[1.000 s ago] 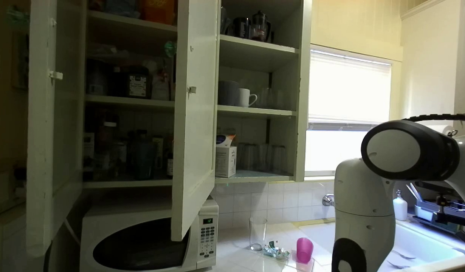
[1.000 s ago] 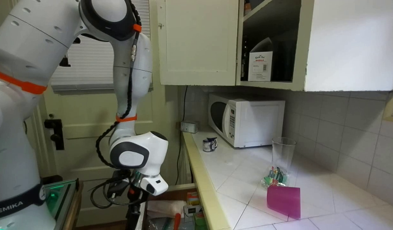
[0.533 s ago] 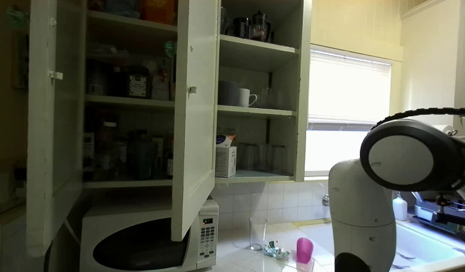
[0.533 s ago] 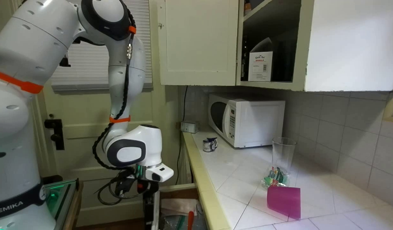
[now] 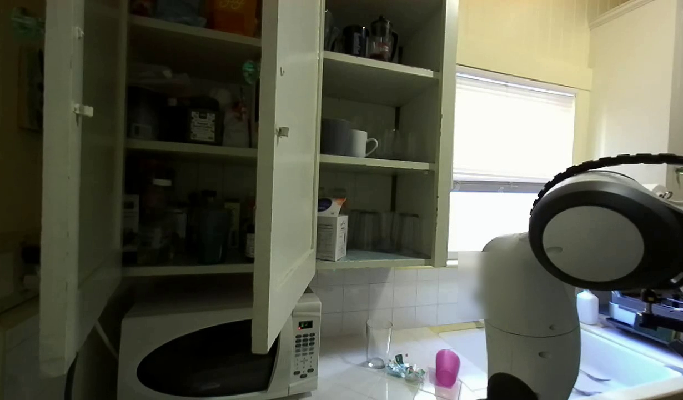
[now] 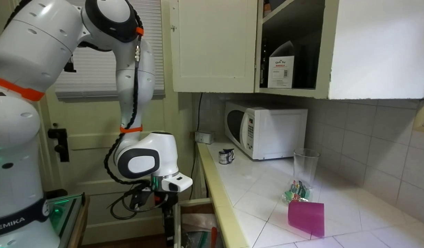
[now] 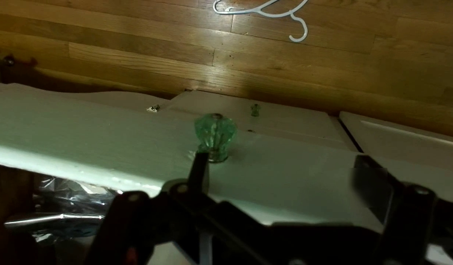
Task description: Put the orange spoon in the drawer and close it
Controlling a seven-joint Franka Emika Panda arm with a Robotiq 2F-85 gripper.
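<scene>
The orange spoon [image 6: 214, 237] lies inside the drawer [image 6: 178, 225], which stands partly open below the counter edge in an exterior view. Against or very near the outer side of the drawer front, my gripper [image 6: 169, 237] points downward. From the wrist, the pale drawer front [image 7: 101, 136] with its green glass knob [image 7: 215, 134] runs under my gripper [image 7: 281, 158]. The jaws stand wide with nothing between them, and one fingertip overlaps the knob's base in that view. Whether it touches the knob I cannot tell. The spoon is out of the wrist view.
Beside the drawer runs the counter's yellow edge [image 6: 219, 199]. On the counter are a pink cup [image 6: 305, 218], a clear glass [image 6: 305, 165], a wrapped candy bag [image 6: 296, 191], a small mug [image 6: 226, 156] and a microwave [image 6: 279, 132]. Cabinet doors [image 5: 286, 166] hang open above.
The drawer has slid inward toward the counter, its opening narrower, and the orange spoon has shifted with it. My gripper has moved the same way alongside the drawer front, its jaws unchanged.
</scene>
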